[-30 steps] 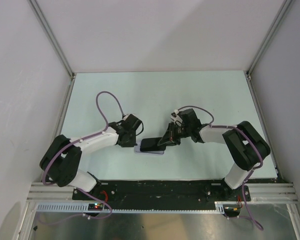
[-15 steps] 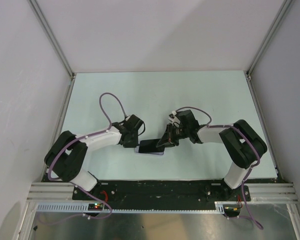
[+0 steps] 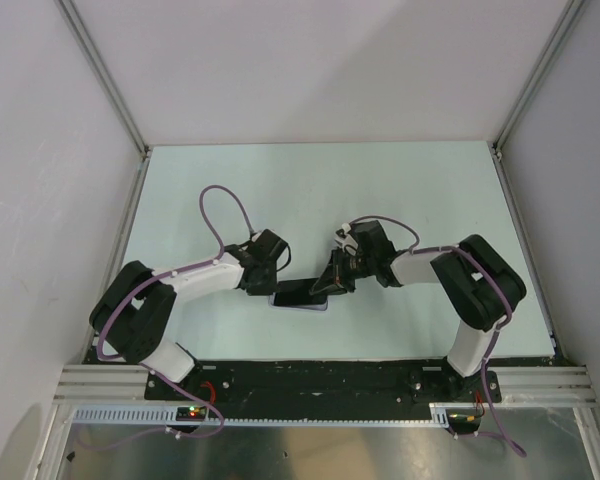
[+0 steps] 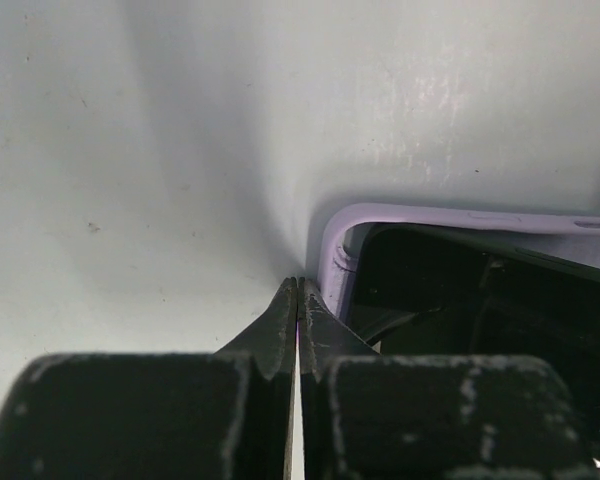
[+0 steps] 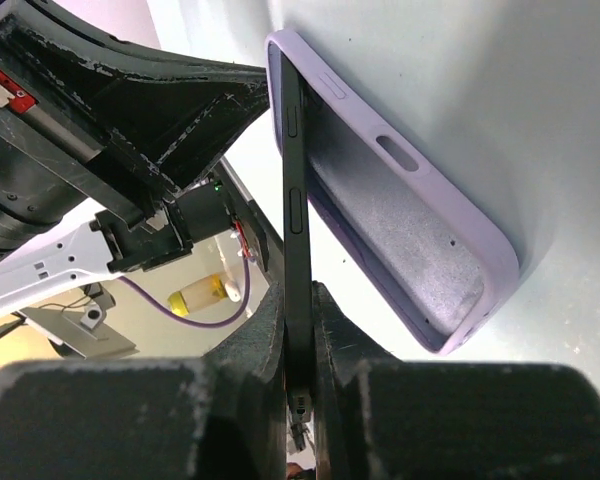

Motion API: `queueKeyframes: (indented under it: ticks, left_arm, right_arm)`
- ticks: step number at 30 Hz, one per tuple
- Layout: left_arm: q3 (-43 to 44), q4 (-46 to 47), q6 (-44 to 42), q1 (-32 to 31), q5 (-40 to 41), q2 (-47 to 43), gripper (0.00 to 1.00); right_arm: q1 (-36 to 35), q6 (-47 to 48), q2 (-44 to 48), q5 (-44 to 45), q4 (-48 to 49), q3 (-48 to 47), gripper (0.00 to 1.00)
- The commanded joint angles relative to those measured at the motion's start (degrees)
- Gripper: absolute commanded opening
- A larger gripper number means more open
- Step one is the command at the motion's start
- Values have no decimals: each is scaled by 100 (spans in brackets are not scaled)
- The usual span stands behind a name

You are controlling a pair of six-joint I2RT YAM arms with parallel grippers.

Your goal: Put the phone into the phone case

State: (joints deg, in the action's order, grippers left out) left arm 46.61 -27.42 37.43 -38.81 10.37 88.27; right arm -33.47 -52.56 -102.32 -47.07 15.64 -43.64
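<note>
obstacle: left fingers [image 4: 277, 325] at phone case [image 4: 332, 250] corner; free: far table [image 3: 380, 180]

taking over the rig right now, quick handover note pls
Left gripper: shut, holding nothing, tips against the outer corner of the phone case.
Right gripper: shut on the phone, gripping it by its faces at one end.
Things: the case lies open side up on the table. The phone's far end sits at the case's end near the left gripper, and the rest tilts up out of it.
Done: phone picked up, one end set at the case.
Left: lower the raised end, press it in flat, release.
</note>
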Motion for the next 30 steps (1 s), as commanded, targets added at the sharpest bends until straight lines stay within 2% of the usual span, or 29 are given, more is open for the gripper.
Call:
queueKeyframes:
  ticks: [1,13,19,26,30]
  left_arm:
    - [-6,459,60,-123,-274,158,0]
    - [33,568,38,-145,-359,79,0]
    - [3,578,21,-145,-355,66,0]
    - [-20,585,4,-148,-353,40,0]
    - [-32,586,-7,-145,-347,13,0]
  right_arm:
    - [-213,-164,-319,263,17,-83,0]
    - [-447,-151,-645,575,-13,-228,0]
    - [-434,98,-590,883,-470,-329,0]
    - [-423,497,-219,1420,-1227,-541,20]
    - [-357,603,-83,1529,-1431,-587,26]
